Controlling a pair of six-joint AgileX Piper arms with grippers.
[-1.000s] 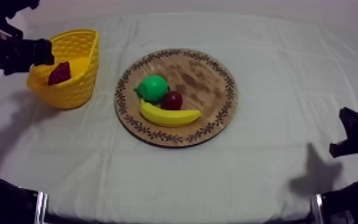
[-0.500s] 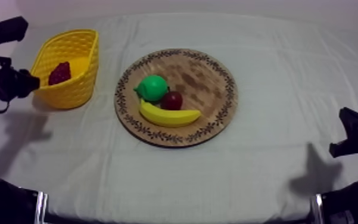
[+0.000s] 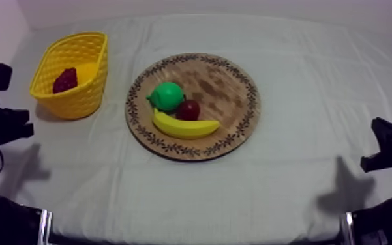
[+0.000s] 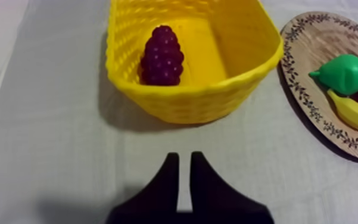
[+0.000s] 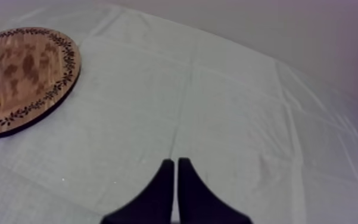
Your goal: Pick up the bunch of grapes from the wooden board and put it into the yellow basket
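The bunch of grapes (image 4: pixel 162 55) lies inside the yellow basket (image 3: pixel 81 98), at the upper left of the top view. The left wrist view shows its berries plainly, while from above it is a dark red lump. The left pincer (image 4: pixel 184 156) hangs over bare cloth just short of the basket, its fingers a narrow slit apart and holding nothing. The wooden board (image 3: pixel 231 85), mid-frame, carries a pear (image 3: pixel 167 96), a small red fruit (image 3: pixel 188 109) and a banana (image 3: pixel 184 125). The right pincer (image 5: pixel 174 161), fingers together and empty, sits over open bench (image 3: pixel 302 163) right of the board.
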